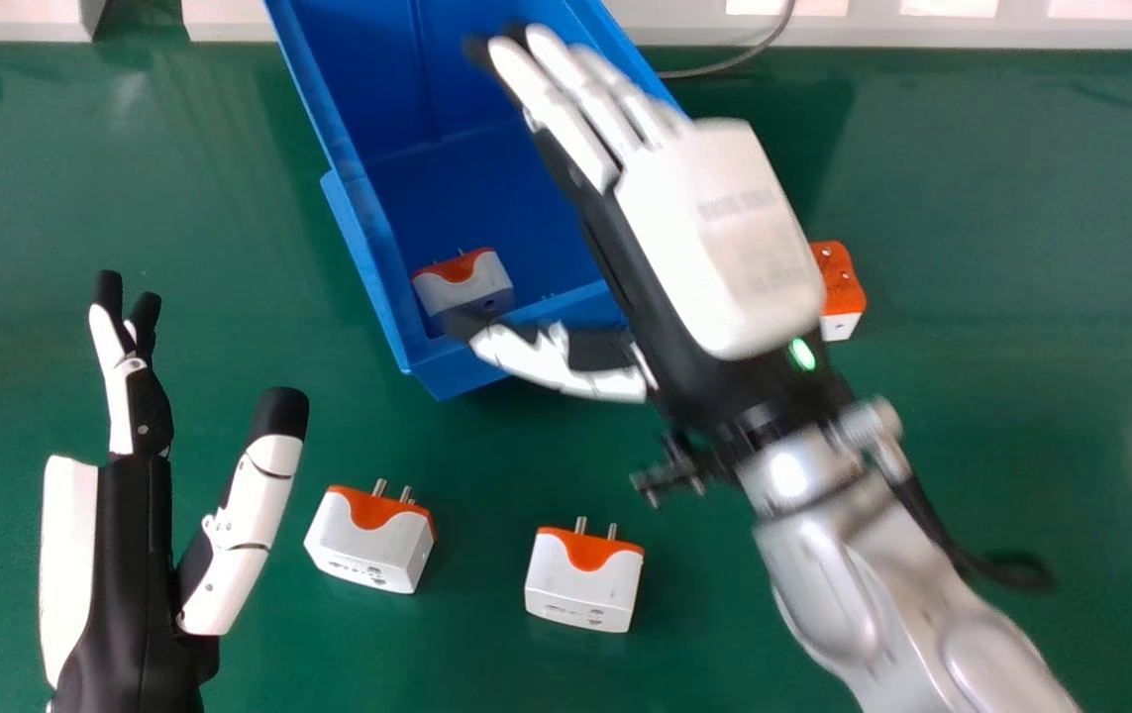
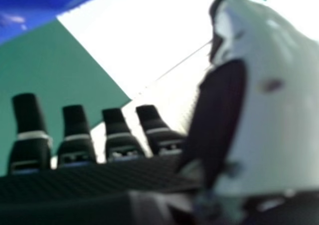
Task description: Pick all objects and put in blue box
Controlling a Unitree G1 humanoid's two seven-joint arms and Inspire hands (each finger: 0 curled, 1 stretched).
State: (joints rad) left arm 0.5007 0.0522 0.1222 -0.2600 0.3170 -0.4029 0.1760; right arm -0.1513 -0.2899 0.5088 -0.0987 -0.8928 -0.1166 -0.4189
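Three adapters still need boxing, by my read, vs. one already in. R hand [image 1: 714,228] is over the blue box [image 1: 367,238], fingers straight, thumb spread wide, no adapter visible in its grasp. The boxed adapter [image 1: 466,282] sits by its thumb tip, at the box's near end, which is where the task wants it. Hand's probably held wide b/c that suits both a clean release & the next pick.

L hand [image 1: 135,594] is idle, fingers extended, thumb well apart, prob. parked to keep the middle clear; the left adapter [image 1: 367,540] is just right of its thumb. Middle adapter [image 1: 583,584] is on R hand's near side. Both have pins pointing away from the robot, so a side grip on the bodies should avoid them. Right adapter [image 1: 838,287] is just right of R hand's back, partly hidden behind it, orange face up; prob. needs a careful approach so the wrist doesn't nudge it.

Surface: green table [image 1: 1021,248], glossy w/ soft reflections, darker shade beside the box. Beyond R hand: pale ledge [image 1: 882,35] along the far edge + a thin grey cable [image 1: 724,65] near the box.
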